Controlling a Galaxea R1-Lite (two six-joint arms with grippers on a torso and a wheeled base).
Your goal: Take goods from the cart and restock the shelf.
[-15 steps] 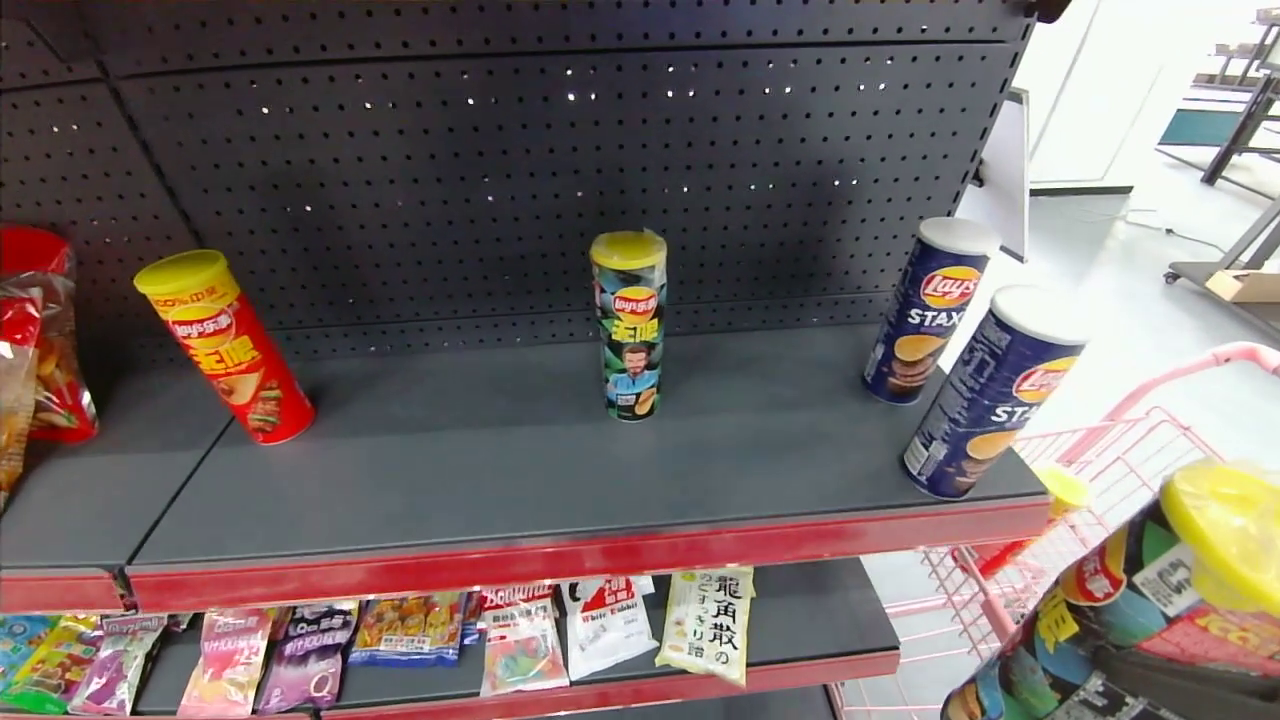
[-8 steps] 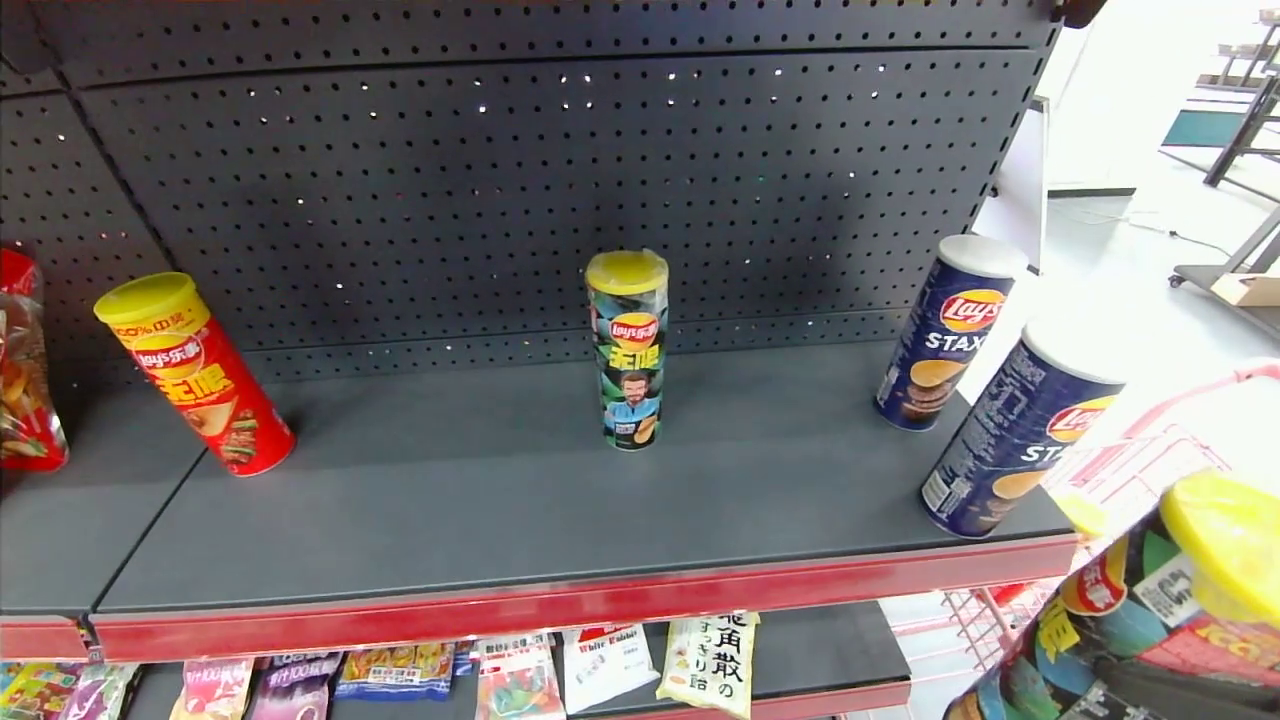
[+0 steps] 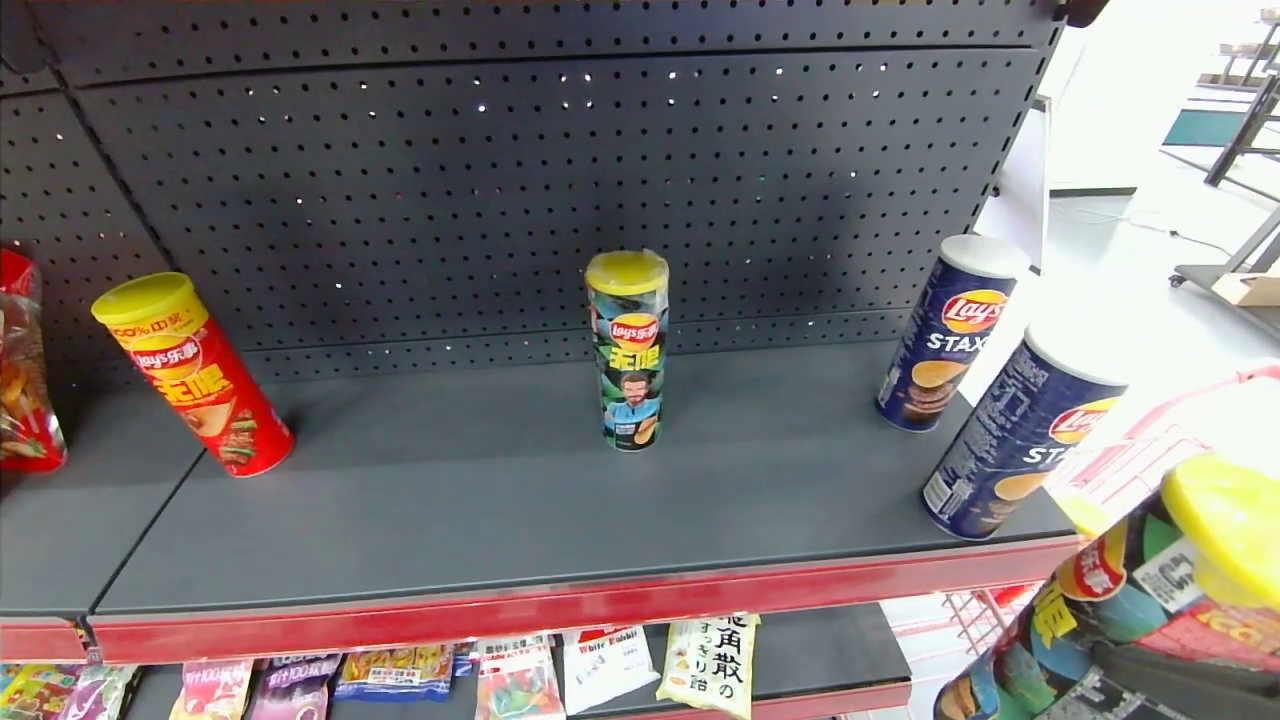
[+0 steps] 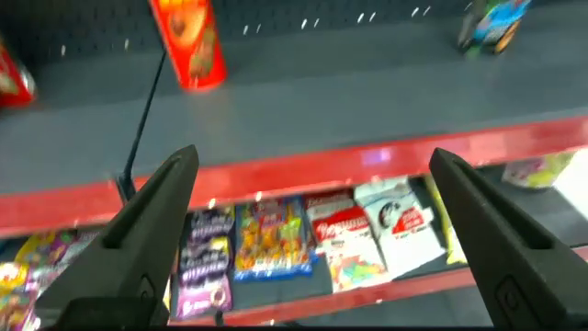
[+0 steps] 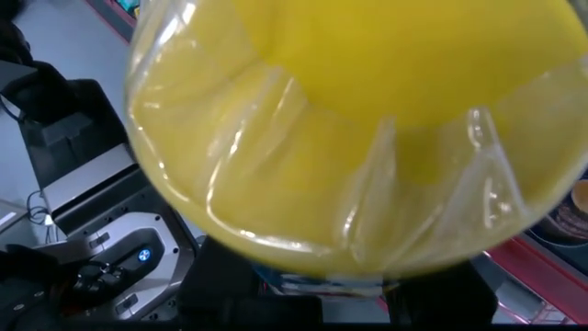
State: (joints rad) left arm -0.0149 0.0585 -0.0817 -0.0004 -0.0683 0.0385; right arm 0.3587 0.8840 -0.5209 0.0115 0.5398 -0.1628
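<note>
Right hand, lower right of frame, clamped on a yellow-lidded can beside the cart. Left hand has fingers apart and is empty, facing the shelf edge. Step, I judge: holding the can by the cart while the left hand moves up to the shelf. Next: reach the left hand over the shelf toward the middle can while the right keeps its hold.
</note>
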